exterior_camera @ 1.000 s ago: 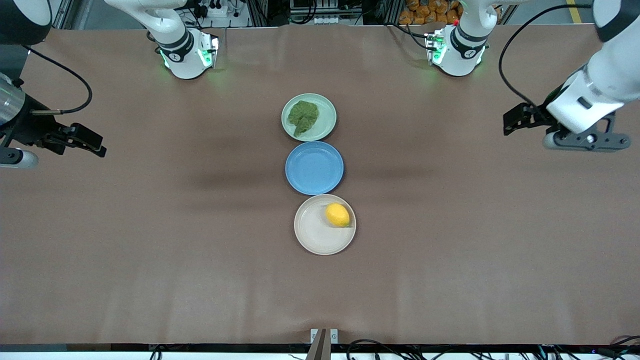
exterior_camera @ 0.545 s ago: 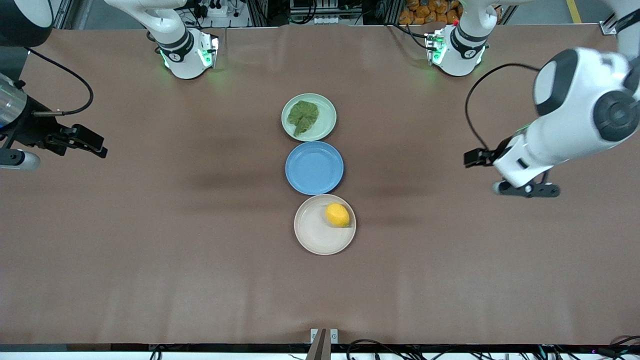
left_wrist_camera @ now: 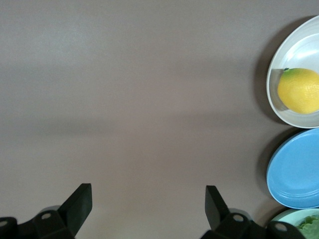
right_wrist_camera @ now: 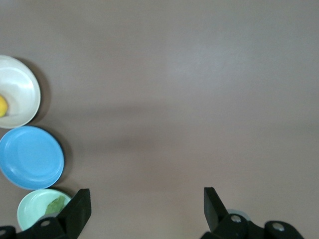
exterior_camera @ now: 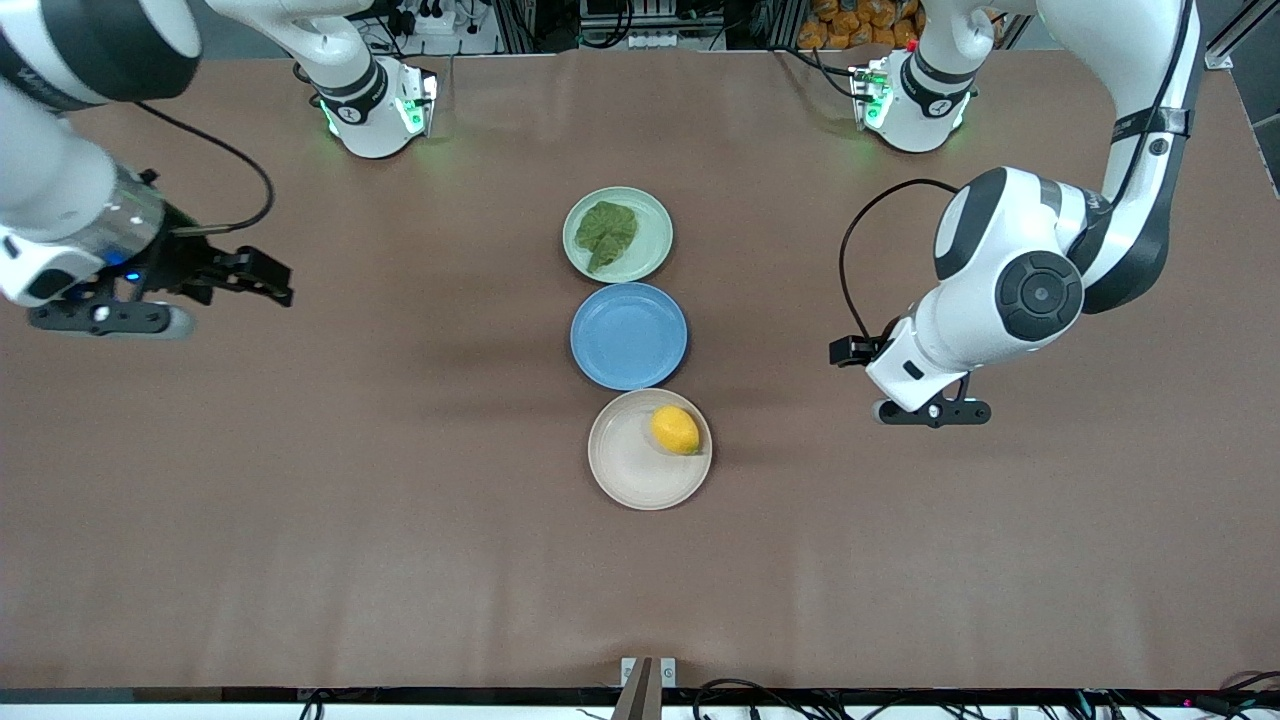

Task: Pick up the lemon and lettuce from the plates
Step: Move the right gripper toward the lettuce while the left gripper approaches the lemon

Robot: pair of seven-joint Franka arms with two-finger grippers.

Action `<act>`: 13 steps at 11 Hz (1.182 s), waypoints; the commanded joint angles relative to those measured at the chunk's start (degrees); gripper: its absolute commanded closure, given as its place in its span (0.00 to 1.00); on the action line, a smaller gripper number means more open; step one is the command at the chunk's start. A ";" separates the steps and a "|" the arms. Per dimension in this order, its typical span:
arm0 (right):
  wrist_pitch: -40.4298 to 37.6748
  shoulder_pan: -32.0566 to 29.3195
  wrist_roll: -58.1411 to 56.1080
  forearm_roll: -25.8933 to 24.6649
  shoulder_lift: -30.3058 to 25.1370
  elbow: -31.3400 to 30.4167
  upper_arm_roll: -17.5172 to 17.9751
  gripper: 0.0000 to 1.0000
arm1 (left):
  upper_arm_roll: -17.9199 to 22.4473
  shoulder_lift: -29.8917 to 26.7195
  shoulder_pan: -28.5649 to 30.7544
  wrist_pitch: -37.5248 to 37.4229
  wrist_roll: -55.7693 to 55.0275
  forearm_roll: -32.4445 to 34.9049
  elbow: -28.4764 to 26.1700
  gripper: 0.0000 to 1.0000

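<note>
The yellow lemon [exterior_camera: 676,430] lies on the beige-white plate [exterior_camera: 630,470], the plate nearest the front camera. The dark green lettuce [exterior_camera: 606,232] lies on the pale green plate [exterior_camera: 657,238], the farthest one. My left gripper [exterior_camera: 850,351] is open and empty over bare table toward the left arm's end, apart from the plates. Its wrist view shows the lemon [left_wrist_camera: 299,90] on the beige-white plate [left_wrist_camera: 286,47]. My right gripper [exterior_camera: 262,276] is open and empty over bare table toward the right arm's end. Its wrist view shows the lettuce [right_wrist_camera: 55,205] and both plates [right_wrist_camera: 20,89], [right_wrist_camera: 31,215].
An empty blue plate [exterior_camera: 628,335] sits between the two task plates, almost touching both. It also shows in the left wrist view [left_wrist_camera: 296,169] and the right wrist view [right_wrist_camera: 30,157]. Brown table cover [exterior_camera: 400,520] spreads all around the plates.
My left arm has swung in from the table's end toward the plates, its gripper now much closer to the beige-white plate. My right gripper has moved a little toward the plates.
</note>
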 commanded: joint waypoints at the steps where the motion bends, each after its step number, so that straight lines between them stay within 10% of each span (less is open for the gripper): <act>1: -2.24 4.11 3.63 0.67 -1.57 -2.30 0.72 0.00 | 0.32 -2.36 0.98 -2.60 0.26 -0.48 0.14 0.00; 5: 4.57 8.69 18.72 0.75 -2.10 -11.94 10.53 0.00 | 0.41 -3.16 1.07 -3.31 0.27 -0.39 -1.36 0.00; 8: 31.18 9.40 34.28 0.75 -1.23 -31.18 23.89 0.00 | 0.41 -2.81 1.95 -3.40 0.35 -0.39 -1.36 0.00; 13: 41.77 18.27 53.79 -8.18 10.44 -35.53 28.14 0.00 | 0.41 5.78 -1.20 -1.21 -2.53 -0.92 4.51 0.00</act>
